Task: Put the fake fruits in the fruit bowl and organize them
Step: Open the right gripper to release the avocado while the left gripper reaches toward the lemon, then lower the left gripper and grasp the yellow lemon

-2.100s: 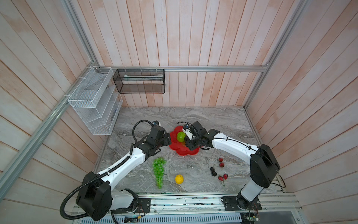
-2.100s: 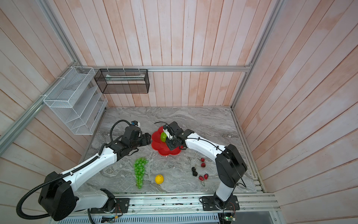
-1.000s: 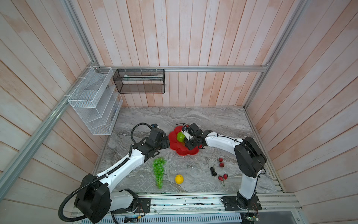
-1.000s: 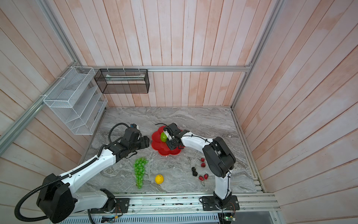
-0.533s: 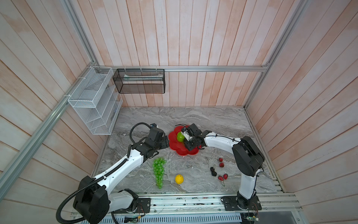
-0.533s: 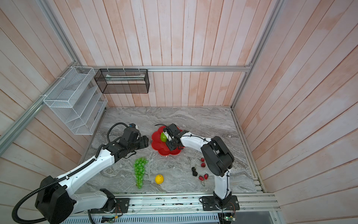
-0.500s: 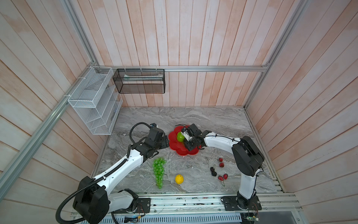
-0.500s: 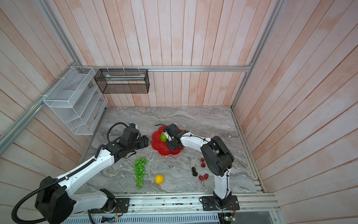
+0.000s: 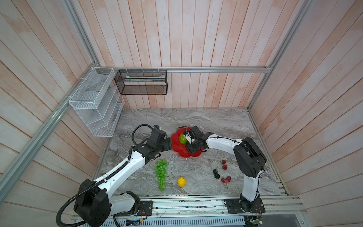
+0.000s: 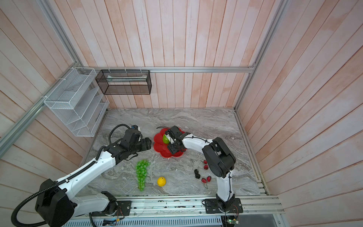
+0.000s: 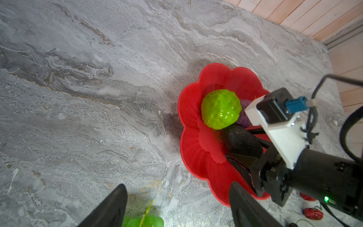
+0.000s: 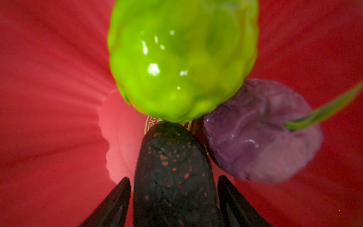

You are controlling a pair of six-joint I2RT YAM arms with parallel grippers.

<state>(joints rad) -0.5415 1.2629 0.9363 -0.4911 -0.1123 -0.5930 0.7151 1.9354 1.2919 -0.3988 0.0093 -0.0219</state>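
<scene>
I see the fruit bowl [image 9: 176, 147] centred on the table [image 9: 157, 121], with my left gripper [image 11: 177, 184] spread empty at its 9 o'clock. My right gripper [image 12: 173, 179] reaches in from 3 o'clock, jaws parted either side of the dark avocado [image 12: 172, 157], which touches the lime-green ball [image 12: 182, 59].

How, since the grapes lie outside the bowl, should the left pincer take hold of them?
Probably across the thick end of the grapes, the end nearer the bowl, with the left pincer coming straight down and its jaws spanning the bunch's width. The bunch lies flat on the table and tapers to a thin tip, so the thick end offers most to clamp.
</scene>
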